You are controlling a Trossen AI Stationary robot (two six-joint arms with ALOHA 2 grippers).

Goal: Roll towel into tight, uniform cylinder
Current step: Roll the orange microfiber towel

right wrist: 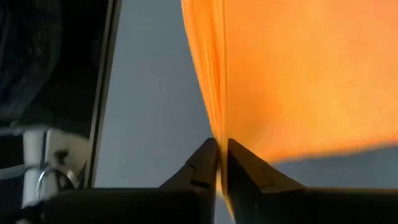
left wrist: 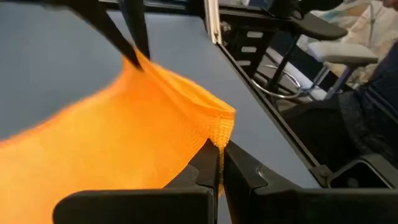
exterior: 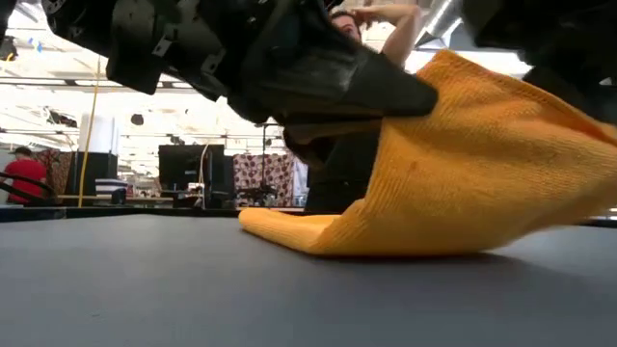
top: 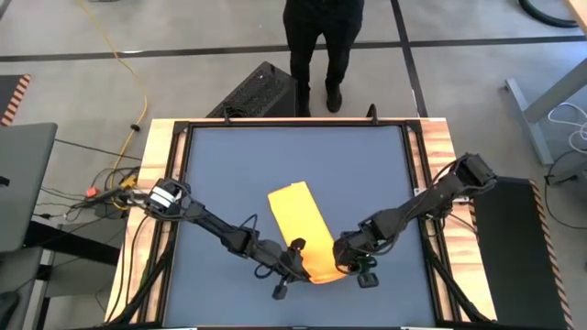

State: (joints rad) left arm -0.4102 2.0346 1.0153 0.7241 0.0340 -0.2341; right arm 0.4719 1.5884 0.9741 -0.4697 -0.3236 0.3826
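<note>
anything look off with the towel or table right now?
Nothing stands out. The towel is a folded strip; its near end is lifted, pinched at one corner by the left hand and at the other by the right hand; far end rests on the table.

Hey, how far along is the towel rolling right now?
Early. Done: the yellow towel lies as a folded strip on the table. In hand: the left gripper and right gripper each pinch a near corner, lifting that end off the surface while the far end rests flat. Left: no roll has formed, so all the rolling remains.
</note>
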